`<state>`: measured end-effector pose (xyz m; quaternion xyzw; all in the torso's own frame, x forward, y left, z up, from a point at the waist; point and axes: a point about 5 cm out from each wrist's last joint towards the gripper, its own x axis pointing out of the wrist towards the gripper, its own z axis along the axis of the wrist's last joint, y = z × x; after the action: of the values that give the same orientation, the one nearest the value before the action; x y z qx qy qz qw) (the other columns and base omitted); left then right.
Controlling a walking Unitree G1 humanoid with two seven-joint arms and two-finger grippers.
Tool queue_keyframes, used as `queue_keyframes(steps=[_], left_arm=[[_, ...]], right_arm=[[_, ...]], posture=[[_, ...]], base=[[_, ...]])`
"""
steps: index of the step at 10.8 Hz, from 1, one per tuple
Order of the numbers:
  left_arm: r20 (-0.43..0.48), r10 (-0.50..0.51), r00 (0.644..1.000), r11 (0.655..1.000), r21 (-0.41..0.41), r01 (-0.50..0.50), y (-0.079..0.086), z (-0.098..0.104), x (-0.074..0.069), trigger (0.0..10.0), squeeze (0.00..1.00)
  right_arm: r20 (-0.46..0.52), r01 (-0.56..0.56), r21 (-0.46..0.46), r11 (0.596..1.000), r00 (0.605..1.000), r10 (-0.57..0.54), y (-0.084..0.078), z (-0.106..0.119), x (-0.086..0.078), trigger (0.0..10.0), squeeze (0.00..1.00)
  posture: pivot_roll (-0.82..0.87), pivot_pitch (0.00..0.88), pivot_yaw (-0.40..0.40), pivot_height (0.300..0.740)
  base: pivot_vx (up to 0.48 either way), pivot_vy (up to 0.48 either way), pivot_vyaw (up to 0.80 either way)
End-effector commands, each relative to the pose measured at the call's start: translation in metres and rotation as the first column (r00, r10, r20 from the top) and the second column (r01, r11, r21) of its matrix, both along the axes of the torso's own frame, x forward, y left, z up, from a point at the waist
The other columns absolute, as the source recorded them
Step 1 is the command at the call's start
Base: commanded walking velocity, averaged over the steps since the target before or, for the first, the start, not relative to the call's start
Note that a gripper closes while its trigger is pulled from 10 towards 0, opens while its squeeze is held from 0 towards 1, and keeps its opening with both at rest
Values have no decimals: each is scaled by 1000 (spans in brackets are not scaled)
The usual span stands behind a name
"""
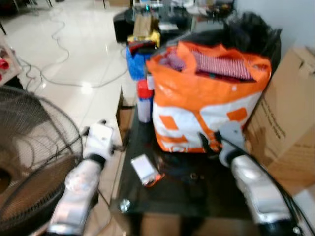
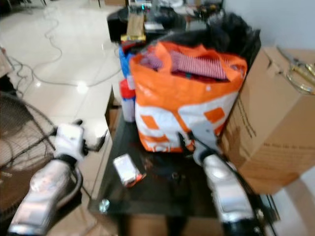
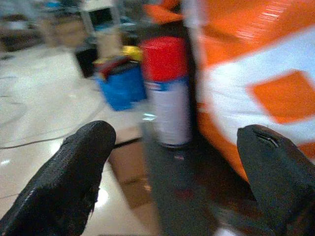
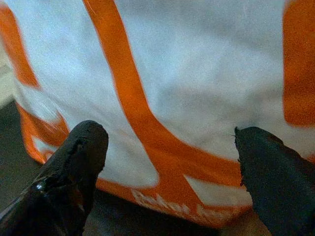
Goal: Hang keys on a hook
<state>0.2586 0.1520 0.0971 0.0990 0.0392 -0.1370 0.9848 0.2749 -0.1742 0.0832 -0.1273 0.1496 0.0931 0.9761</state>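
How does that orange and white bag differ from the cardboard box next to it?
The orange and white bag is soft, glossy and open on top, stuffed with striped cloth; the cardboard box is stiff, plain brown and shut. The bag sits on the dark table; the box stands on it too. Both look similarly bulky.

We can read almost nothing here. The orange and white bag [image 4: 197, 98] carries white lettering along its lower orange band, close to our right gripper [image 4: 167, 162], but it is too blurred to spell out. The cardboard box [image 2: 275, 128] has dark print on its side, and the spray can [image 3: 170, 93] a label, both unreadable.
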Motion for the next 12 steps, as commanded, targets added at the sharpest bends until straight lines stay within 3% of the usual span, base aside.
queue_keyframes(steps=[1, 2, 3, 4, 5, 7, 10, 11, 12], left_arm=[[-18, -16, 1000, 999, 32, 17, 3, -3, -3, 10000, 1000], [-56, -53, 997, 997, 56, 56, 2, -9, -7, 10000, 1000], [-77, -72, 994, 994, 77, 78, 3, -13, -9, 10000, 1000], [-205, -137, 969, 975, 146, 169, 11, -30, -20, 10000, 1000], [-242, -172, 955, 965, 155, 213, 12, -34, -24, 10000, 1000], [-345, -327, 880, 910, 135, 391, 6, -41, -42, 10000, 1000], [-415, -415, 810, 867, 90, 490, 2, -43, -53, 10000, 1000], [-419, -417, 806, 866, 85, 492, 3, -43, -53, 10000, 1000], [-422, -420, 804, 865, 83, 495, 3, -45, -54, 10000, 1000]], right_arm=[[-33, -32, -6, 999, 999, 32, 4, -4, -2, 10000, 0], [-75, -59, -21, 998, 996, 57, 7, -10, -3, 10000, 0], [-100, -81, -22, 996, 992, 78, 9, -13, -3, 10000, 984], [-235, -161, -25, 987, 960, 151, 26, -38, -3, 10000, 1000], [-275, -160, -21, 987, 950, 148, 30, -48, -2, 10000, 1000], [-408, -172, -82, 982, 905, 124, 32, -77, -7, 10000, 1000], [-469, -210, -98, 973, 872, 140, 30, -86, -8, 10000, 996], [-482, -193, -84, 978, 866, 130, 27, -88, -6, 10000, 0], [-485, -178, -101, 979, 868, 108, 24, -89, -4, 9922, 0]], posture=[[1, 0, -12, 740], [2, 0, -13, 740], [1, 0, -15, 740], [3, 0, -18, 740], [3, 0, -27, 740], [14, 0, -50, 740], [21, 0, -83, 740], [15, 0, -80, 740], [13, 0, -78, 740]], base=[[0, 0, 0], [0, 0, 0], [0, 0, 0], [0, 0, 0], [0, 0, 0], [0, 0, 0], [0, 0, 0], [0, 0, 0], [0, 0, 0]])
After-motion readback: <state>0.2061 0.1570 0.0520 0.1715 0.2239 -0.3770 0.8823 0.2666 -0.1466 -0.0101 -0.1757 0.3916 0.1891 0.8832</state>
